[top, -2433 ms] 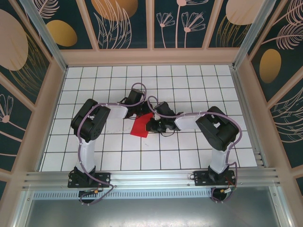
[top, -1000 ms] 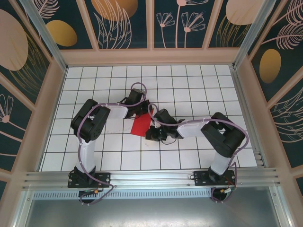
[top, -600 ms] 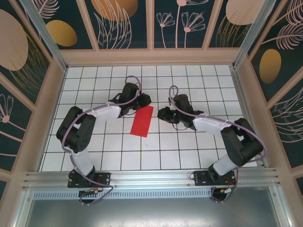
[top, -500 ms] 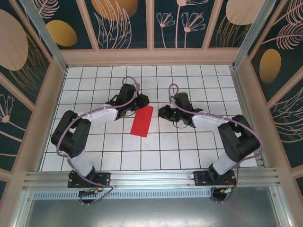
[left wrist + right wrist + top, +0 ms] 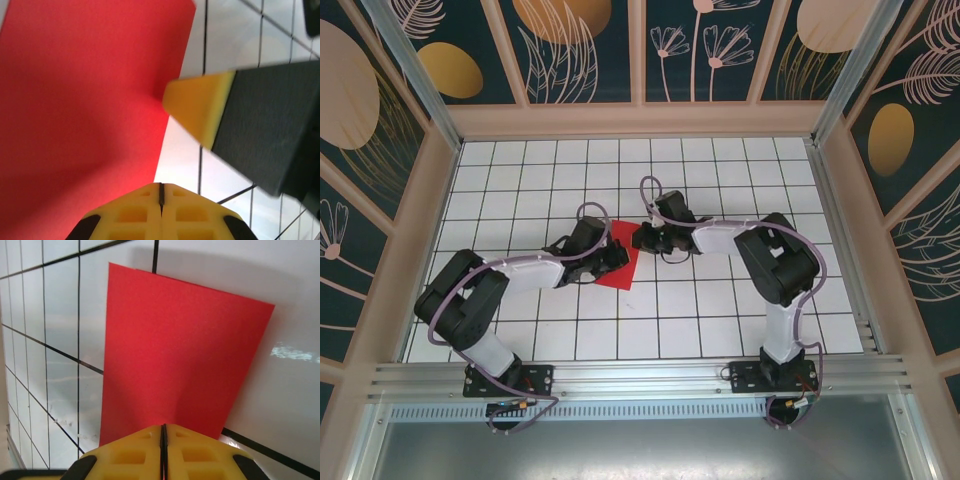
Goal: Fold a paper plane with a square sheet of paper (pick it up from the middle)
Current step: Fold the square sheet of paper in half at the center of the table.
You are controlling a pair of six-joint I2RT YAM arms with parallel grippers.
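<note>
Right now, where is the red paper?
Seen from above, the red paper lies near the middle of the grid table, with the left gripper over its left side and the right gripper at its far right corner.

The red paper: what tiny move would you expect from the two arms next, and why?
Probably a small lift together. The left gripper and right gripper are both shut at the edges of the red sheet, which lies flat and smooth under the tips. Raising it slightly should free it for folding.
</note>
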